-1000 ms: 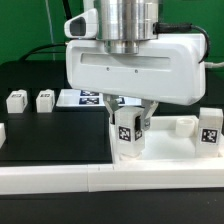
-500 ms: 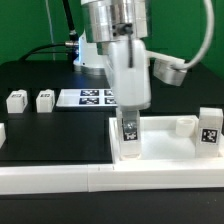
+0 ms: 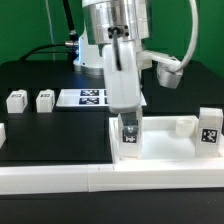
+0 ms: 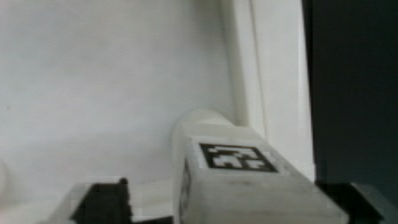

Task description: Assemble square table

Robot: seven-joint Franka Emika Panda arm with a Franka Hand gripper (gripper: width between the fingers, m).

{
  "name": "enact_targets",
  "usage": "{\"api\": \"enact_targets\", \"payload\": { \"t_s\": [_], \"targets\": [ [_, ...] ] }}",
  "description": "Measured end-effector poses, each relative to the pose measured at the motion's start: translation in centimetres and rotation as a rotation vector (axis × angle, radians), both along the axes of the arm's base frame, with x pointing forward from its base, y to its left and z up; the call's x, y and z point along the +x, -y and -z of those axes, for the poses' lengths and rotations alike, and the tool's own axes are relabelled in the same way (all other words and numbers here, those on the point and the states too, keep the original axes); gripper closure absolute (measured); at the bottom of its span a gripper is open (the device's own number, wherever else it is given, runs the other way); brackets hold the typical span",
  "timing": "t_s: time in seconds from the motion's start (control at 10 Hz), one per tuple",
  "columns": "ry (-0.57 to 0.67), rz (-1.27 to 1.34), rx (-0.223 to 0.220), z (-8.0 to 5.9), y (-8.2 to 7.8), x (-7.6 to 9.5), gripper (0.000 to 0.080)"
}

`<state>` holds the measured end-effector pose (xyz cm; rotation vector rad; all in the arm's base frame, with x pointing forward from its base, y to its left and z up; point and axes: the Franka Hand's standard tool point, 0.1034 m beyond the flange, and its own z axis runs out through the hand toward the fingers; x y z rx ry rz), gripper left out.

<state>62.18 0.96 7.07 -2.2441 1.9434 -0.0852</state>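
Down low over the square top (image 3: 165, 148), lying by the bench (image 3: 50, 140) edge nearest the exterior camera, toward the corner on the exterior view's right. Straddling a tagged leg (image 3: 129, 135) with the jaws, upright at the top's corner on the exterior view's left. Not clamped, merely around it. Spotting a second leg (image 3: 210, 128) standing at the top's opposite side. Farther back toward the bench's other side edge, seeing a third leg (image 3: 15, 99) and a fourth leg (image 3: 44, 99), just beside the marker board (image 3: 92, 97).
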Motion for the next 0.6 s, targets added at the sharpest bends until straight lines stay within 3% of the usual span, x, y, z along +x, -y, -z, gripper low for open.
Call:
{"api": "enact_targets", "payload": {
  "t_s": [0.1,0.2,0.5,0.6],
  "targets": [
    [0.014,-0.173,-0.028,0.01,-0.32,0.01,0.0219],
    [0.021,-0.276,-0.045,0.02,-0.52,-0.01,0.0162],
    [0.033,-0.423,-0.069,0.08,-0.29,-0.04,0.0152],
    [0.036,-0.548,-0.097,0.1,-0.31,-0.07,0.015]
  ]
}}
